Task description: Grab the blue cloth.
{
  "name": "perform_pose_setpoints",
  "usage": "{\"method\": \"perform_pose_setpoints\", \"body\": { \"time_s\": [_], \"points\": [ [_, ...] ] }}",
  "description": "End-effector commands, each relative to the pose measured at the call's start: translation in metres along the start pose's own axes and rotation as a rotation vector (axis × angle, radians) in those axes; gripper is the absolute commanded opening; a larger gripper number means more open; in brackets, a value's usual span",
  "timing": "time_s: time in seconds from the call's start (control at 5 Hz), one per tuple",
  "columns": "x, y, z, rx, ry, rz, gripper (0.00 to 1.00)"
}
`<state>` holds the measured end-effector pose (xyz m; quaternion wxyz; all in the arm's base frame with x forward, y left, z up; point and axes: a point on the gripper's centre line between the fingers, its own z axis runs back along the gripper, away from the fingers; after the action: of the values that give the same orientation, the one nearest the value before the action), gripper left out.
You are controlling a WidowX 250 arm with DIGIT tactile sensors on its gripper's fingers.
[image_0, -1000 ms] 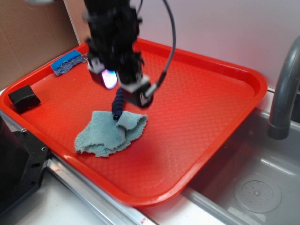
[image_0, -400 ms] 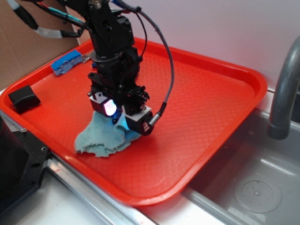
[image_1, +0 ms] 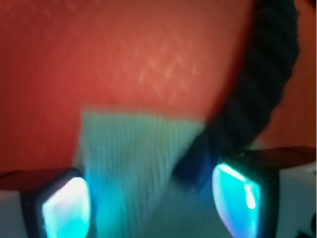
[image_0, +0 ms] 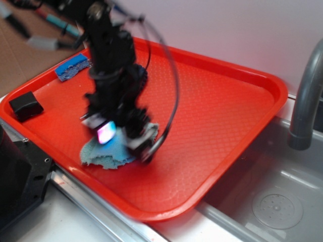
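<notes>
Tray (image_0: 222, 116), red moulded plastic with a waffle-textured floor, largest item; fills most of the exterior view beside a grey sink basin (image_0: 272, 201) at 4 o'clock and a grey faucet pipe (image_0: 308, 96) at 3 o'clock.

Arm, black, with its gripper (image_0: 118, 138): a second ago it hung above the fabric; it has since come down and shifted toward 7 o'clock, now low over the tray and motion-blurred.

Cloth, the blue cloth (image_0: 103, 154), pale teal terry, crumpled, at 7 o'clock on the tray floor, now largely covered by the gripper. In the wrist view it (image_1: 133, 163) lies between the two glowing fingertips (image_1: 64, 208).

Jaws: spread, one either side of the fabric, not yet closed on it. Judged reading: descent nearly done, closing is the step left.

Cord, dark navy crocheted rope (image_1: 257, 84), crosses the cloth near the right finger at 2 o'clock; risk of being pinched along with it.

Block, small black (image_0: 24, 105), 9 o'clock. Strip, bright-blue frayed fabric (image_0: 73, 67), 10 o'clock. Both unmoved.
</notes>
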<state>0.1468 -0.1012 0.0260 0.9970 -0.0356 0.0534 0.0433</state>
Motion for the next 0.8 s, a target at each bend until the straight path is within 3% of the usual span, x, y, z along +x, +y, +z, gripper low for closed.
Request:
{"method": "perform_pose_setpoints", "body": {
  "time_s": [0.0,0.6],
  "points": [
    [-0.017,-0.008,0.02,-0.02,-0.09,0.017,1.0],
    [0.038,-0.002,0.005,0.004,-0.052,0.094,1.0]
  ]
}}
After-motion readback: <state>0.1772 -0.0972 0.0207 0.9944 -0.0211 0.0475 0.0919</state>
